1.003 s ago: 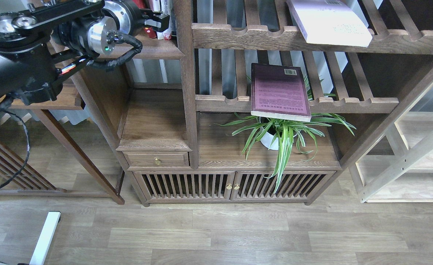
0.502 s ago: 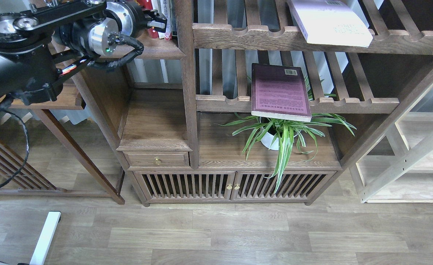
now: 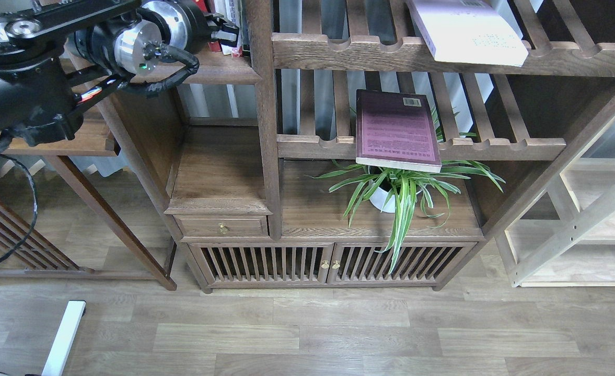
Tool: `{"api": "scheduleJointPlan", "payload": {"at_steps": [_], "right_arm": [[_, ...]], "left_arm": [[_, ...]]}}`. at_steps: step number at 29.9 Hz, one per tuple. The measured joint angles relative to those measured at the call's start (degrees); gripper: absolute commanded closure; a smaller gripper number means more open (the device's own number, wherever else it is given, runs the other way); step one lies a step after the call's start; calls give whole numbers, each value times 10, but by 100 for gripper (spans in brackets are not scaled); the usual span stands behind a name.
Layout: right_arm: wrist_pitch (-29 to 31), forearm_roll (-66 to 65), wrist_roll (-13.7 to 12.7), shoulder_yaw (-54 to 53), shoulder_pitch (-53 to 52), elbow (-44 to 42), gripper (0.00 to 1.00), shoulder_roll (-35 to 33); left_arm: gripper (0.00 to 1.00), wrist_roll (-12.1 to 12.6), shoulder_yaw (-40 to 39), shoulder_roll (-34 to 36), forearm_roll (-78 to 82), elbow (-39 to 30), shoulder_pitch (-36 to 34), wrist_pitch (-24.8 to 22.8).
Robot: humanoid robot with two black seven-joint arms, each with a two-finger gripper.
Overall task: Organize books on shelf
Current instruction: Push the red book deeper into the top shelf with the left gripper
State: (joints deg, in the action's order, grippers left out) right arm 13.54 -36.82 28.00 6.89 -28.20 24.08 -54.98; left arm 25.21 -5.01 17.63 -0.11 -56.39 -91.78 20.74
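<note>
The left pincer [image 3: 227, 35] reached into the narrow bay at the top left, its tip against the upright books [image 3: 229, 15] standing on the dark shelf [image 3: 223, 70]; whether it was clenched or released could not be told. A maroon book [image 3: 396, 130] lay flat on the lower slatted rack [image 3: 495, 149], overhanging a potted plant [image 3: 401, 190]. A pale book [image 3: 466, 31] lay on the upper rack [image 3: 349, 52].

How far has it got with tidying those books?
Partly done, it seems. A few books already stand upright on the dark shelf at top left, and the left end effector is right at them; whether it grips one, I cannot tell. Still left: the maroon book and the pale book, both lying flat on the slatted racks.
</note>
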Motion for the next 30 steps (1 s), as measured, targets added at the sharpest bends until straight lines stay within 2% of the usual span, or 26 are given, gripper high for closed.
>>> {"api": "scheduleJointPlan", "payload": {"at_steps": [8,15,30], "right_arm": [[0,0,0,-2,6,0,0,-1],[0,2,0,-2,8,0,0,-1],[0,4,0,1,15,0,0,-2]], "left_arm": [[100,12,4,5,-6,-28,-7,-2],[100,18,9,39,-16,-70,-15,-2],[98,21,45,178,-23,-259,1,-5]]}}
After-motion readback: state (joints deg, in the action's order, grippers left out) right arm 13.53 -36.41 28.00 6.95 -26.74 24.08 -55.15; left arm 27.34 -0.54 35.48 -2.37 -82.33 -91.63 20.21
